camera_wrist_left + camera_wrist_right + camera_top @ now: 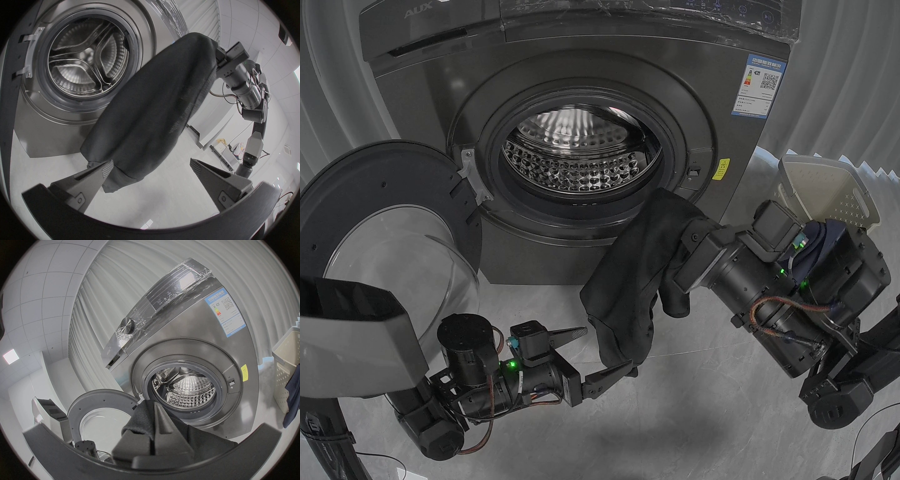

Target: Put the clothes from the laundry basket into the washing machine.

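Note:
A black garment (631,281) hangs in front of the washing machine (581,156), just below and right of its open drum. My right gripper (678,234) is shut on the garment's top, and the cloth drapes over its fingers (162,430). My left gripper (600,355) is low, by the garment's bottom hem, and stands open. In the left wrist view the hem (115,181) hangs between its two fingers, close to one fingertip (104,167). The white laundry basket (831,187) stands at the right with a dark blue garment (819,240) hanging over its rim.
The machine's round door (381,212) is swung wide open at the left, close to my left arm. Bare grey floor (687,406) lies in front of the machine. Pale curtains (850,75) hang behind it.

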